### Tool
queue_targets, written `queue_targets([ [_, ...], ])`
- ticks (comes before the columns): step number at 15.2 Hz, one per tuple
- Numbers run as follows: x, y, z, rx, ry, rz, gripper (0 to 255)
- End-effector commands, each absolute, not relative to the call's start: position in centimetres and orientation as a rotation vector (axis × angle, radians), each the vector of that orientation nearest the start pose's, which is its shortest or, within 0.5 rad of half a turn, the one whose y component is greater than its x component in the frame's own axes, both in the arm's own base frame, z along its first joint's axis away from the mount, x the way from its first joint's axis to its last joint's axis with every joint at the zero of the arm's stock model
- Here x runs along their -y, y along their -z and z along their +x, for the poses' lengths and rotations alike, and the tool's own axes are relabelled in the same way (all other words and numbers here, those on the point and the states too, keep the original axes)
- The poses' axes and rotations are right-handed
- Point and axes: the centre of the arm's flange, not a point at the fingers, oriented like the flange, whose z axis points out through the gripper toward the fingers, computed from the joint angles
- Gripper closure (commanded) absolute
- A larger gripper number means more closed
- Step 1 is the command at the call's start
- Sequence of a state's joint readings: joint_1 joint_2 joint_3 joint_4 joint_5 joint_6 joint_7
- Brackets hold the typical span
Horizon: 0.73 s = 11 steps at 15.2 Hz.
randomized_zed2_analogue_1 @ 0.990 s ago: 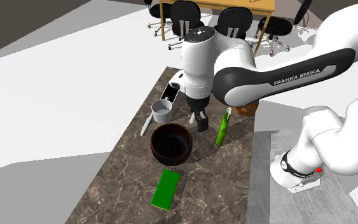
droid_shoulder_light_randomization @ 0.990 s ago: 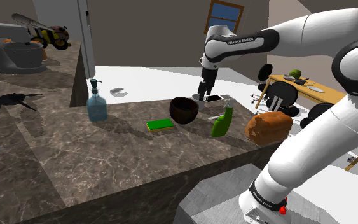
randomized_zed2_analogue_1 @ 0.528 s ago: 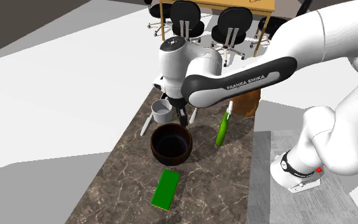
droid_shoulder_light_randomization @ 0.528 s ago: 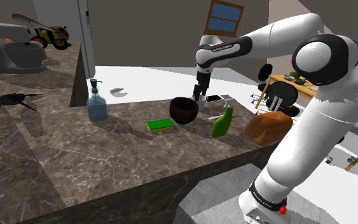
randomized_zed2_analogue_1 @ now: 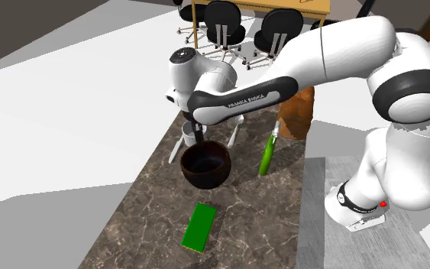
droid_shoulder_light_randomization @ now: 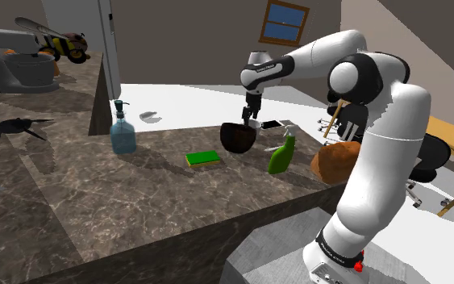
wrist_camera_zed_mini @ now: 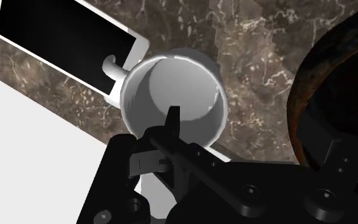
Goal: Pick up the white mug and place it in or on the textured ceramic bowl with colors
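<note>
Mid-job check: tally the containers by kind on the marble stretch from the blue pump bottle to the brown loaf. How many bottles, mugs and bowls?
Bottles: 2 (blue pump bottle, green bottle)
Mugs: 1 (white mug)
Bowls: 1 (dark bowl)
Total: 4

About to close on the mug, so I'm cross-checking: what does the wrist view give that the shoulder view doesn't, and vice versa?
Wrist view: the white mug from above, mouth up, handle toward the phone, with one finger of the open gripper over its opening. Shoulder view: a green bottle, a green pad, a blue dispenser and a brown loaf on the counter. Both: the dark bowl beside the mug, and the phone.
</note>
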<state>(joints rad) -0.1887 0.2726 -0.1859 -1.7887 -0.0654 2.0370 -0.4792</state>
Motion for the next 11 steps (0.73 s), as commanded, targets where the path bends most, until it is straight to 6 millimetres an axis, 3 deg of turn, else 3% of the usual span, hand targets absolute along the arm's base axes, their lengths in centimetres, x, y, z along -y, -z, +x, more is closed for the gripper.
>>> queue_targets([
  [1,23.2,-37.5,59.9,0.244,-0.143,-3.21,0],
  [8,23.6,-33.8,59.6,0.244,-0.143,-3.21,0],
  [11,23.6,-33.5,59.5,0.244,-0.143,-3.21,0],
])
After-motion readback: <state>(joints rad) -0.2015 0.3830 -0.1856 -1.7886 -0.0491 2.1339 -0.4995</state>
